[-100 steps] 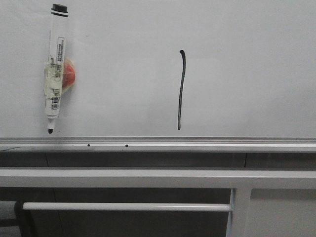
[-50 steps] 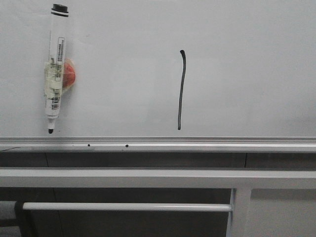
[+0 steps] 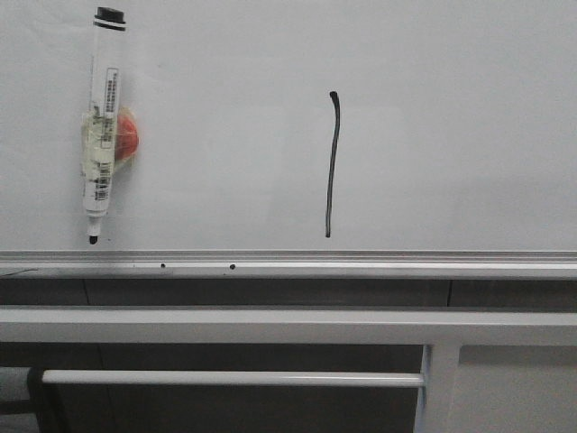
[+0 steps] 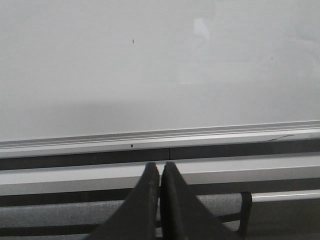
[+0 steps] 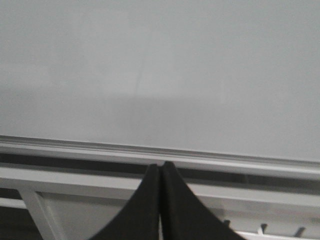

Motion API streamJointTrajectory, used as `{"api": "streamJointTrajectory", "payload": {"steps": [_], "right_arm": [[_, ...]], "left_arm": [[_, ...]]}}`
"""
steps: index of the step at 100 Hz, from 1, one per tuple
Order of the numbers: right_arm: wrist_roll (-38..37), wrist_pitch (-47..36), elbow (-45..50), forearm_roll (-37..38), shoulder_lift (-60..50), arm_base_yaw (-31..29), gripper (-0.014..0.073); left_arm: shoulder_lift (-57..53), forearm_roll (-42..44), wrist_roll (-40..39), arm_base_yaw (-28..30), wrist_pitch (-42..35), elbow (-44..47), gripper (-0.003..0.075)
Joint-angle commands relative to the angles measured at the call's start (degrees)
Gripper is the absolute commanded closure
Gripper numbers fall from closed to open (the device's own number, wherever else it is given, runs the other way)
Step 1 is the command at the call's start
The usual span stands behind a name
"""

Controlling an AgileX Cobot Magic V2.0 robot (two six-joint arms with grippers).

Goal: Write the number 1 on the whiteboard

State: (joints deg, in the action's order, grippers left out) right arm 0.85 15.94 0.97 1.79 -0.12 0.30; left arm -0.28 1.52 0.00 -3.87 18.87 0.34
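Front view:

- Stroke: number 1 (image 3: 332,164) drawn on whiteboard (image 3: 451,108), slightly right of centre. Long axis runs 12 to 6 o'clock, with a slight bow and a small hook at the top. Lower end stops just above the silver rim (image 3: 361,262). Task judged complete or nearly so.
- Marker (image 3: 101,126): lies flat at about 9 o'clock from the stroke, well apart, long axis also 12 to 6 o'clock, black cap end at 12, tip at 6. Red lump and pale tape bound to the barrel at mid-length. Held by neither claw.
- Two small black dots on the rim; not part of the stroke.

Wrist views:

- Left claw (image 4: 160,172): fingers pressed together, nothing between them. Parked off the board, short of its near rim.
- Right claw (image 5: 160,172): fingers likewise pressed together, empty, short of the near rim.
- Stroke and marker lie sideways between the two claws, out of both wrist views.

Hidden or unclear:

- Neither arm visible in front view; nearer arm not determinable.
- Board edges cut off at top and both sides.
- Grey rails (image 3: 270,325) below the rim only partly shown.
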Motion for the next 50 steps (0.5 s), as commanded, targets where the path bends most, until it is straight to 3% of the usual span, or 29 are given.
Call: {"api": "streamJointTrajectory", "payload": {"steps": [1, 14, 50], "right_arm": [[-0.3, 0.5, 1.3, -0.2, -1.3, -3.4, 0.0657], [-0.1, 2.8, 1.3, -0.3, -1.3, -6.1, 0.0657], [0.0, 2.8, 1.3, -0.3, -1.3, -6.1, 0.0657]], "left_arm": [[-1.3, -0.5, 0.0, -0.3, -4.0, 0.4, 0.0741], [-1.3, -0.5, 0.0, -0.3, -4.0, 0.4, 0.0741], [-1.3, -0.5, 0.0, -0.3, -4.0, 0.4, 0.0741]]}}
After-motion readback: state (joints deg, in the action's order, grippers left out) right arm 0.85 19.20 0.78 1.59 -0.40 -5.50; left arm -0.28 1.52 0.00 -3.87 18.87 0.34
